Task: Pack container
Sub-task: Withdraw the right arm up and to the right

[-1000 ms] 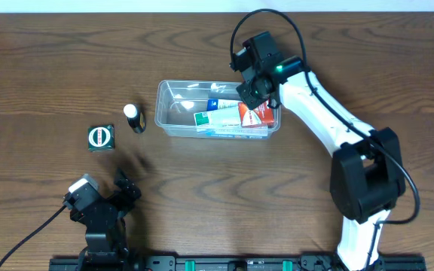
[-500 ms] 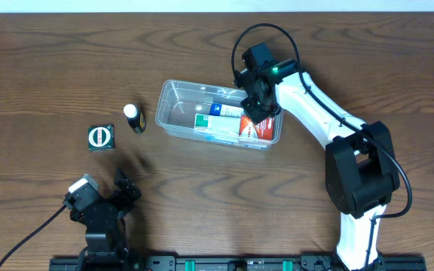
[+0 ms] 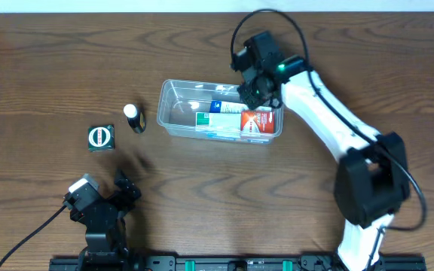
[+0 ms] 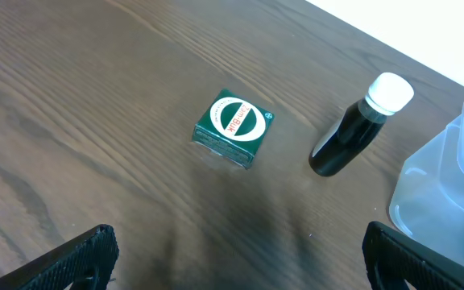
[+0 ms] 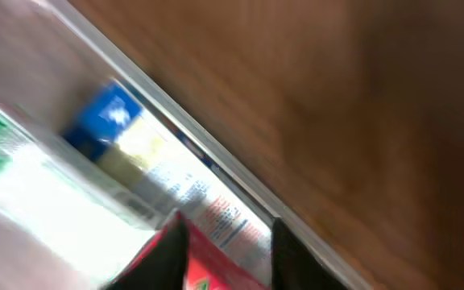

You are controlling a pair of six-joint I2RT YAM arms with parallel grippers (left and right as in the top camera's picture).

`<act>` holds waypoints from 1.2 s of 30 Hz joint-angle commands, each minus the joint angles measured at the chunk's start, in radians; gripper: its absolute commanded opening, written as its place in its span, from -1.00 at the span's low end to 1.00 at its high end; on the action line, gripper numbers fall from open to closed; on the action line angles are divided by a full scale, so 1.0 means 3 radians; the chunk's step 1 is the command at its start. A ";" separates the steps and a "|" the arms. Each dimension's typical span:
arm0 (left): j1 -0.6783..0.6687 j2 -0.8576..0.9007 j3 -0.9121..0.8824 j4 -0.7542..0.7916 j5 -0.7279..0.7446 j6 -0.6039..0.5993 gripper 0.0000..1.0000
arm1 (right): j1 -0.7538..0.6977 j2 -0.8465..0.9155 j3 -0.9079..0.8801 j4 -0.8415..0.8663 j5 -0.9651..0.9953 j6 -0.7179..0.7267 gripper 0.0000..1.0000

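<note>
Overhead view shows the brown desk (image 3: 51,60) with the task partly done. The clear container (image 3: 173,113) sits near the middle, and cartons already lie in its right half. A white-and-green carton (image 3: 213,120) is near its centre, a blue-topped carton (image 3: 224,107) lies along its far wall, and a red-and-white carton (image 3: 256,122) fills its right end. The container's left half looks bare, so there seems to be room for more. Two things remain outside it: a dark bottle with a white cap (image 3: 133,117) just left of the container, and a small green box with a round label (image 3: 100,137) farther left and nearer the front. Packing those two is what looks left to do. The right end effector (image 3: 258,96) hangs over the container's far right corner. In the blurred right wrist view its fingers stand a little apart with the red carton showing between them, and I cannot tell whether they grip it. The left end effector (image 3: 123,188) waits well in front and left of the container, spread wide and holding nothing.
</note>
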 commanded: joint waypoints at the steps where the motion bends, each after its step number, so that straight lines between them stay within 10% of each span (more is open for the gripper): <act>1: -0.0017 -0.0020 -0.0060 -0.0006 -0.0031 0.0057 0.96 | -0.0027 -0.0505 0.0159 -0.0013 -0.0062 0.0364 -0.11; 10: -0.0017 -0.0020 -0.0060 -0.0006 -0.0031 0.0057 0.96 | -0.0558 -0.1301 0.0159 -0.0497 -0.0058 0.1542 0.22; 13: -0.0017 -0.0020 -0.0060 -0.0006 -0.0031 0.0057 0.96 | -0.0888 -0.1498 0.0159 -0.0820 -0.0058 0.1790 0.56; 14: -0.0017 -0.0020 -0.0060 -0.0006 -0.0031 0.0057 0.96 | -0.0984 -0.1541 0.0158 -0.0899 -0.0060 0.1799 0.99; 36: -0.0017 -0.0020 -0.0060 0.0056 0.0015 -0.0201 0.96 | -0.1357 -0.1602 0.0158 -0.1180 -0.0061 0.1797 0.99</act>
